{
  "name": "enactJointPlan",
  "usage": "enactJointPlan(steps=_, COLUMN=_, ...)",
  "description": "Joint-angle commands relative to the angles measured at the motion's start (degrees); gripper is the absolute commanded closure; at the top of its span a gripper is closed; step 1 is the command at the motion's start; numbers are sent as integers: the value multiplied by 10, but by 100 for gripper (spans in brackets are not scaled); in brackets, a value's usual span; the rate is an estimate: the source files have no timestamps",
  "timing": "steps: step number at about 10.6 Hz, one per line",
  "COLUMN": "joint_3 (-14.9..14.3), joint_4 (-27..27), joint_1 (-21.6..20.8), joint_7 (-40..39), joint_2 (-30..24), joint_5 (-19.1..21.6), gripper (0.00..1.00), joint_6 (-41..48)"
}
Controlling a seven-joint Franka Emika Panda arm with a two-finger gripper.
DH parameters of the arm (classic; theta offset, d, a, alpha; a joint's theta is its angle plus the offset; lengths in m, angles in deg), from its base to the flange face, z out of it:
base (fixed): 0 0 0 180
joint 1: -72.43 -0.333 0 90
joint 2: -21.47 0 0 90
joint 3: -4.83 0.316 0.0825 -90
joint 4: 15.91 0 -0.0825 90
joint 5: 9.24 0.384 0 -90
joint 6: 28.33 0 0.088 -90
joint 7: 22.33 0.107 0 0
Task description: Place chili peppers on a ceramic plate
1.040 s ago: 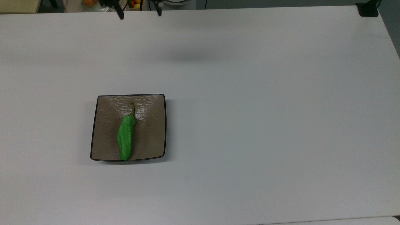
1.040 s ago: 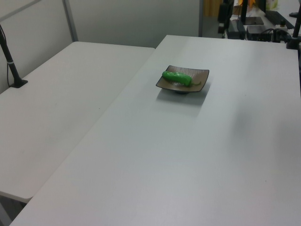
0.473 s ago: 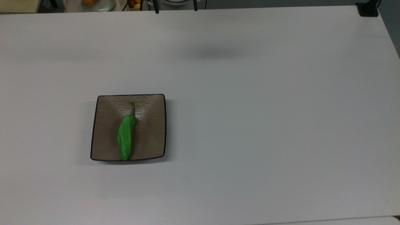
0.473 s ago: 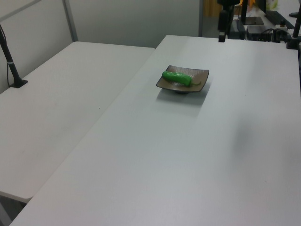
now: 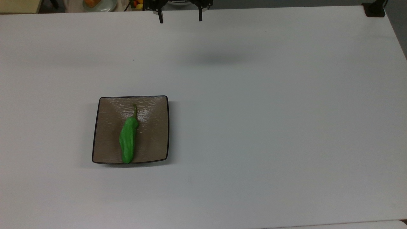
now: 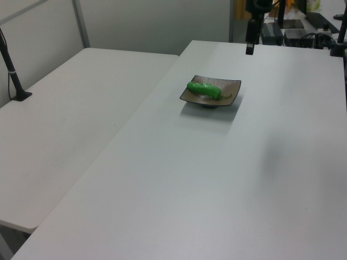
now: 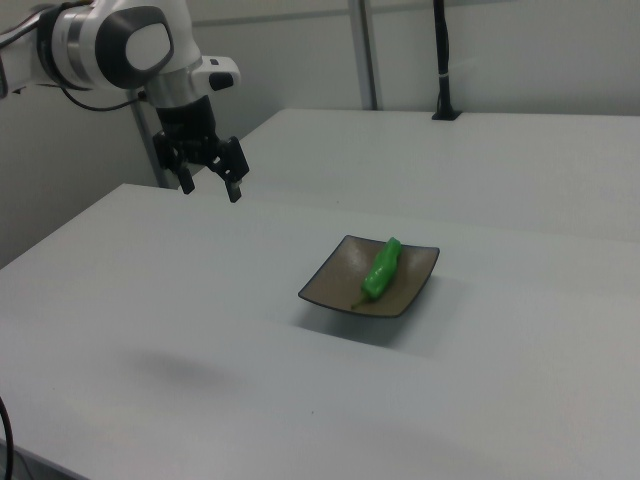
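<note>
- White table point(image 5: 254, 127), nothing much on it besides the ceramic plate point(image 5: 108, 114).
- Chili pepper point(image 5: 127, 140) lies on that plate, so placing looks done.
- My gripper point(image 7: 210, 186) hangs spread and empty, well apart.

Glossy rippled ceramic plate point(image 5: 152, 127), bumpy shiny pepper point(image 5: 127, 140), matt table point(image 5: 254, 127)

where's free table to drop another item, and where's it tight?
Bare table runs from the plate to the top view's right edge, and below the plate. Tight: the plate, taken by the pepper, and the far edge under the open tool.
</note>
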Motion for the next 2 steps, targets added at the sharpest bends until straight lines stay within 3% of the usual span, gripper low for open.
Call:
enactJointPlan(steps=1, joint_3=-1, joint_4=11, joint_1=-6, joint_7=5, joint_2=-8, joint_5=-9, gripper=0, joint_6=-12)
enactJointPlan(steps=2, joint_3=-1, joint_4=11, joint_1=-6, joint_7=5, joint_2=-8, joint_5=-9, gripper=0, joint_6=-12)
